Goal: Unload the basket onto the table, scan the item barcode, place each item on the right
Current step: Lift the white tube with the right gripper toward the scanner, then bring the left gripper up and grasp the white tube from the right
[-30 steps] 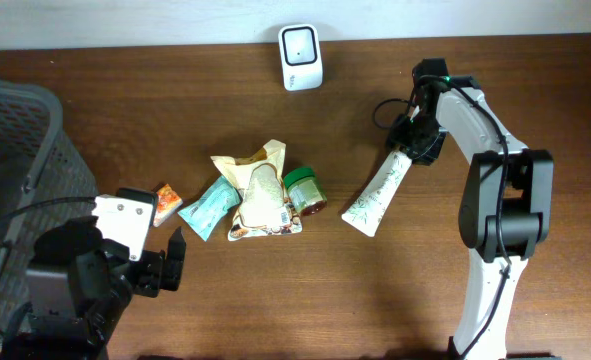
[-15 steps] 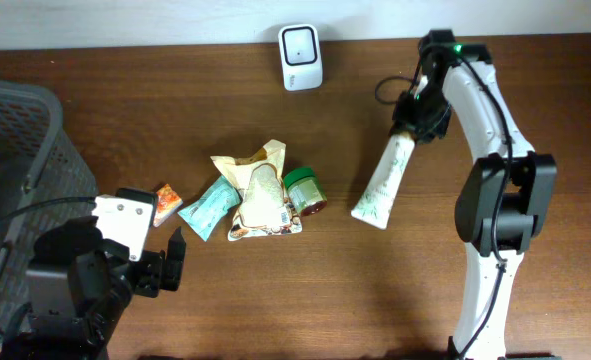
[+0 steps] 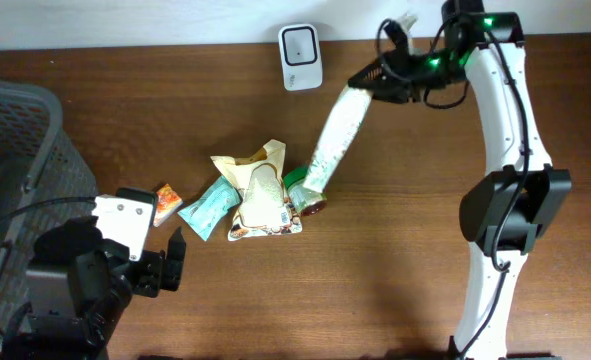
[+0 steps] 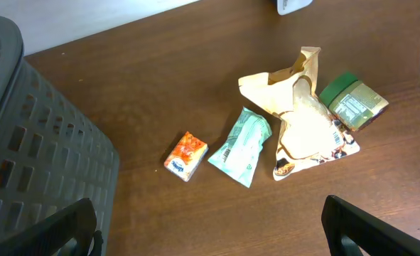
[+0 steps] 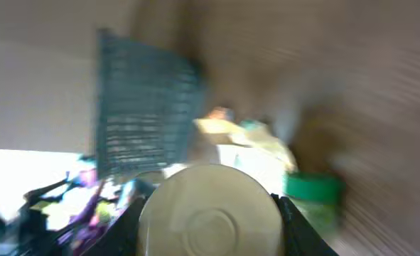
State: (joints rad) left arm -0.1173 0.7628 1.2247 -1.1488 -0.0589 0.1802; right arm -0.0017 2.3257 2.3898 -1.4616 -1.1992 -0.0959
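Note:
My right gripper [image 3: 379,82] is shut on the cap end of a white tube [image 3: 334,136] and holds it in the air. The tube slants down and left from the gripper, over the green-lidded jar [image 3: 302,186]. In the blurred right wrist view the tube's round cap [image 5: 208,210] fills the space between my dark fingers [image 5: 128,222]. The white barcode scanner [image 3: 300,57] stands at the back edge, just left of the tube's held end. Near the front left, my left gripper [image 3: 171,262] stands open and empty, its fingers [image 4: 352,229] wide apart above bare wood.
A pile lies mid-table: a beige pouch [image 3: 260,192], a teal packet [image 3: 209,207] and a small orange packet [image 3: 167,200]. A dark grey mesh basket [image 3: 20,150] fills the left side. The right arm's column [image 3: 500,215] stands at the right.
The right gripper closed on the tube's cap, lifted it off the table and swung it up and left toward the scanner. The left arm has not moved.

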